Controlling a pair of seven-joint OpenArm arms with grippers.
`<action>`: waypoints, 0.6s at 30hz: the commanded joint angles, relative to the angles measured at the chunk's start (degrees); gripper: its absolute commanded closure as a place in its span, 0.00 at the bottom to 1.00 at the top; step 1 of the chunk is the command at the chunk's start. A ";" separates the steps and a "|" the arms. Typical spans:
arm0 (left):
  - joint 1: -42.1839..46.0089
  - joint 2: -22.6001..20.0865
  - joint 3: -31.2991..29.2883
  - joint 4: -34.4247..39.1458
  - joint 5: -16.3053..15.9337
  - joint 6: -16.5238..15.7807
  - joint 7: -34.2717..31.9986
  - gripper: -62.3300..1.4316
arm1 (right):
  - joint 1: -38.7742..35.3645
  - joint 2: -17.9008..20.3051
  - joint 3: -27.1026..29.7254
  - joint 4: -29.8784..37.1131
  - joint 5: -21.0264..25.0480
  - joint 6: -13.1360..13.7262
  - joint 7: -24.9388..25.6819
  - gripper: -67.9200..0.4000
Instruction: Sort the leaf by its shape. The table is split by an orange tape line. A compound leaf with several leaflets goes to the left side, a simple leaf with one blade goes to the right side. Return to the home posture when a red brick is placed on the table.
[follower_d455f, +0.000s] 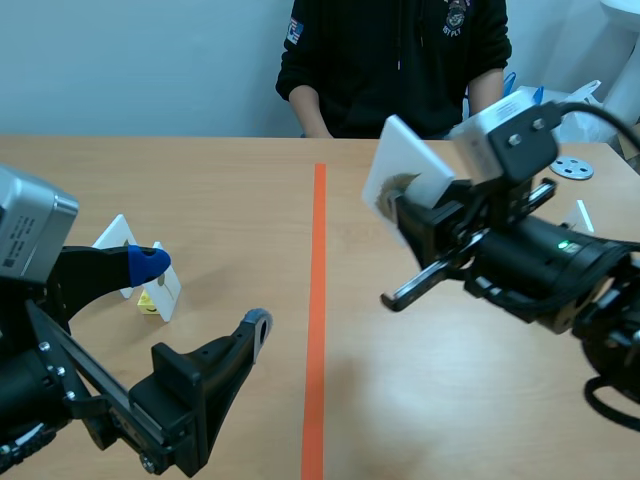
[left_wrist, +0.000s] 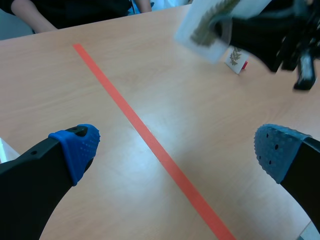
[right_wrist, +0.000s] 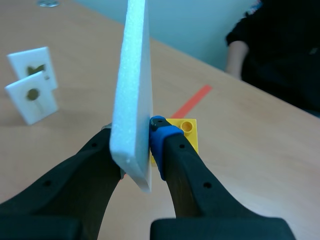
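My right gripper (follower_d455f: 412, 215) is shut on a white foam card (follower_d455f: 398, 172), held tilted above the table just right of the orange tape line (follower_d455f: 318, 300). In the left wrist view this card (left_wrist: 205, 25) shows a feathery leaf with several leaflets. The right wrist view has the card (right_wrist: 132, 85) edge-on, pressed between the right gripper (right_wrist: 136, 142)'s fingers, with a yellow brick (right_wrist: 184, 131) just behind it. My left gripper (follower_d455f: 204, 292) hangs open low on the left side, and nothing lies between its fingers in the left wrist view (left_wrist: 177, 150).
Two white leaf cards (follower_d455f: 140, 268) stand on the left side behind my left gripper. Right of the line stand another small card on a red base (left_wrist: 236, 59) and two cards (right_wrist: 31, 85). A person (follower_d455f: 395, 60) sits across the table. A grey disc (follower_d455f: 572, 167) lies far right.
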 joint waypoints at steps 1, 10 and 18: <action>-0.15 0.11 -0.15 0.31 -0.55 -0.11 -1.01 0.00 | 0.04 0.81 2.29 1.57 2.32 0.20 0.17 0.95; -0.15 0.11 -0.15 0.31 -0.55 -0.11 -1.01 0.00 | -2.58 0.76 15.80 4.98 9.16 -0.33 -5.75 0.95; -0.15 0.11 -0.15 0.31 -0.55 -0.11 -1.03 0.00 | -1.68 0.63 17.79 -1.99 10.36 -7.78 -5.75 0.95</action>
